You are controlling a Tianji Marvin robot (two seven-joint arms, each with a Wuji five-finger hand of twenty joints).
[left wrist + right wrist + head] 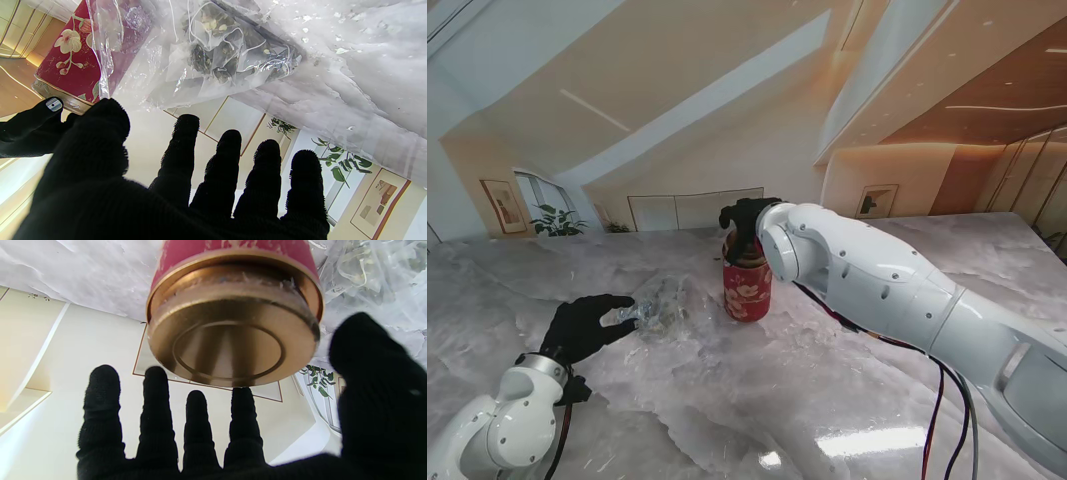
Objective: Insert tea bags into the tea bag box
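Tin [747, 288] stands mid-tabletop, gold lid [233, 336] on. Right hand [745, 222] hovers over the lid, fingers spread, holding nothing. Left hand [582, 325] is open, fingertips at the bag [659, 305] just left of the tin. Risk: an off-centre lid grasp may tip the tin; slippery film may slip free.

The left hand [186, 186] spreads its black-gloved fingers [230, 166] just short of a clear bag of tea bags [230, 53]; the red floral tea bag box [71, 56] stands beside it.

Tea bag box [747, 288] mid-table [727, 400]; bag of tea bags [662, 305] just left; right robot hand [745, 222] over box lid.
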